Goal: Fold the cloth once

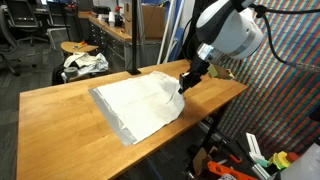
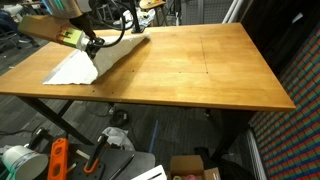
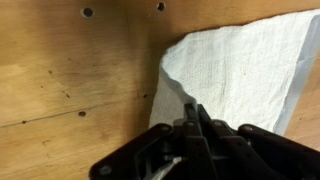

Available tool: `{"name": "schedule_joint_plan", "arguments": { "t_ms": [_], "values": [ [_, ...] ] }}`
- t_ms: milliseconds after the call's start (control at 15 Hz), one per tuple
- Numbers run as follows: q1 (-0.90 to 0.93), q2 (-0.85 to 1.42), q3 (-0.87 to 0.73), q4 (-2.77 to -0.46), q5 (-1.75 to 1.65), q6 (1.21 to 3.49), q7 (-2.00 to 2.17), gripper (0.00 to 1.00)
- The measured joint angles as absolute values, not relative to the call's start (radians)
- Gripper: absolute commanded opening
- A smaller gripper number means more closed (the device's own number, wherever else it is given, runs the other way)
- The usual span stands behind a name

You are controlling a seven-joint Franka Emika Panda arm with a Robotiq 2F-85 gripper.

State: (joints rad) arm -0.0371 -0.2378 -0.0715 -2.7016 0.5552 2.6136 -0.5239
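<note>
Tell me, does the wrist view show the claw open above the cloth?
No, the claw has its fingers pressed together, pinching the near edge of the cloth.

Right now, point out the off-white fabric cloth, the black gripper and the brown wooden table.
off-white fabric cloth (image 1: 140, 108): exterior view, middle of the sheet.
black gripper (image 1: 185, 85): exterior view, shut fingertips on the cloth's edge.
brown wooden table (image 1: 60, 110): exterior view, bare top.

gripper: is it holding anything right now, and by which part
The gripper is shut on the cloth, pinching it at one corner.
</note>
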Motion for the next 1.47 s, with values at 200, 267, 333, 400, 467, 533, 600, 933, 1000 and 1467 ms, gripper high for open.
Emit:
{"name": "schedule_joint_plan", "arguments": {
  "t_ms": [200, 267, 333, 400, 467, 533, 600, 933, 1000, 1467],
  "values": [
    [-0.026, -0.261, -0.071, -2.725, 0.548, 2.626, -0.504, 0.05],
    [-0.026, -0.262, -0.072, -2.727, 0.548, 2.628, -0.503, 0.05],
    [-0.026, -0.263, -0.072, -2.729, 0.548, 2.629, -0.502, 0.05],
    [-0.026, -0.263, -0.072, -2.729, 0.548, 2.630, -0.502, 0.04],
    [-0.026, -0.263, -0.072, -2.730, 0.548, 2.632, -0.501, 0.04],
    [-0.022, -0.262, -0.077, -2.730, 0.548, 2.632, -0.501, 0.03],
    [-0.017, -0.258, -0.086, -2.731, 0.538, 2.631, -0.498, 0.03],
    [-0.021, -0.270, -0.108, -2.735, 0.384, 2.634, -0.432, 0.04],
    [-0.021, -0.281, -0.108, -2.739, 0.349, 2.635, -0.414, 0.04],
    [-0.014, -0.355, -0.079, -2.742, 0.165, 2.638, -0.319, 0.04]
  ]
}}
